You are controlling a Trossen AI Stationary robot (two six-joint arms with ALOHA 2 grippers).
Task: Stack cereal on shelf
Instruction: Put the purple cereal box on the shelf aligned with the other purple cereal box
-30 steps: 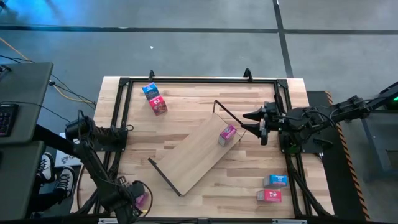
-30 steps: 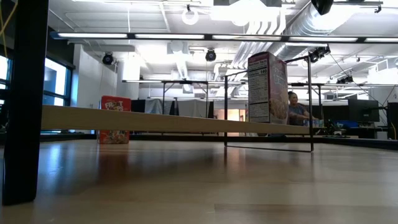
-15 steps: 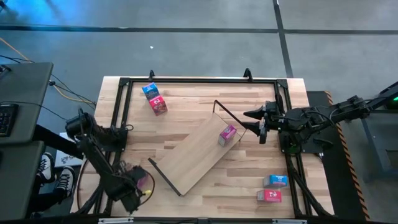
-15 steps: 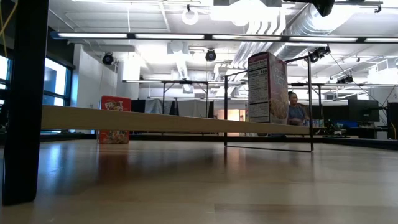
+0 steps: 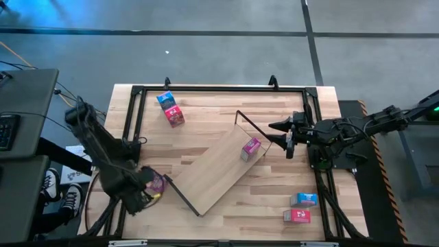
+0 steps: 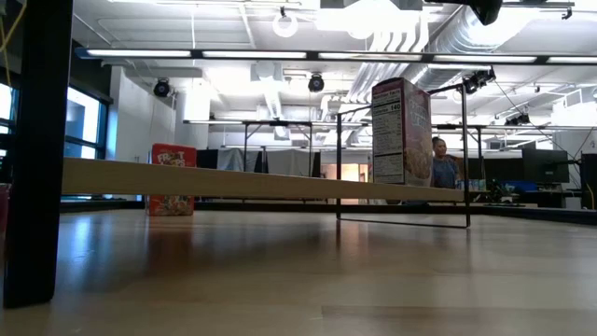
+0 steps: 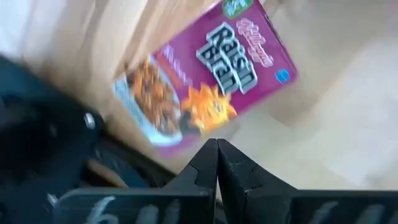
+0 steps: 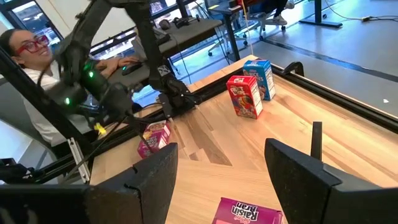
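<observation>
On shelf (image 5: 216, 168): magenta cereal box (image 5: 250, 148) (upright).

The left gripper (image 5: 152, 186) is positioned low at the near left of the table, its fingers (image 7: 217, 163) pressed together (no gap is visible between the tips). The right gripper (image 5: 281, 137) is held at the table's right side, arm extended inward, with its fingers (image 8: 292, 171) partly open.

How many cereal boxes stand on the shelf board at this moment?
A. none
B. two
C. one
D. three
C: the high view shows only one pink box on the shelf; the left gripper carries another pink box near the board's end, and the others lie on the table.
</observation>
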